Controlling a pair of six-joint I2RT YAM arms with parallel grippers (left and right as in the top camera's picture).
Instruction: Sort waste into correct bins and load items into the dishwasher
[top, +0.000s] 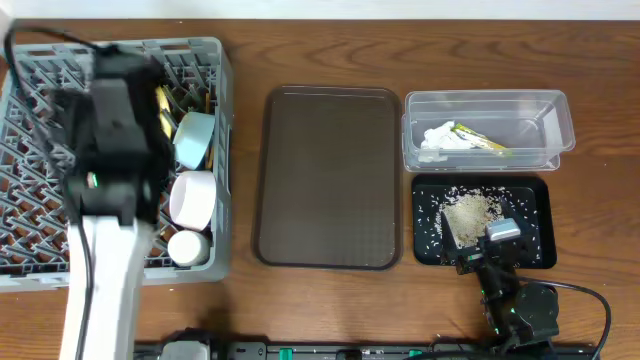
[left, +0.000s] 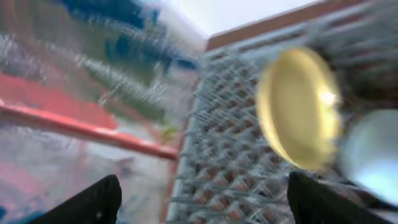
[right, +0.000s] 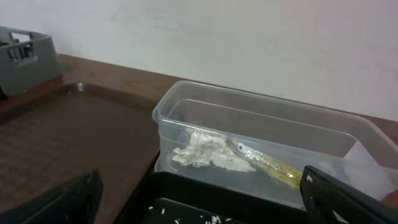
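1. Left wrist view (blurred): the yellow plate stands on edge in the grey dish rack, propped upright by the lattice.
2. Left end effector is spread wide, empty, facing it.
3. Tissue and wrapper lie in the clear tub; crumbs lie on the black tray.
4. Right end effector is wide, empty, low over that tray.

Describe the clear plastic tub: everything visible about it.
The clear tub is a rectangular, see-through plastic container with rounded corners and a lipped rim. It stands upright and lidless on the wooden table, at the right. Inside, near its left end, lie a crumpled white tissue and a yellow-green wrapper, touching each other. The black tray sits close along its near side, and the brown serving tray lies to its left.
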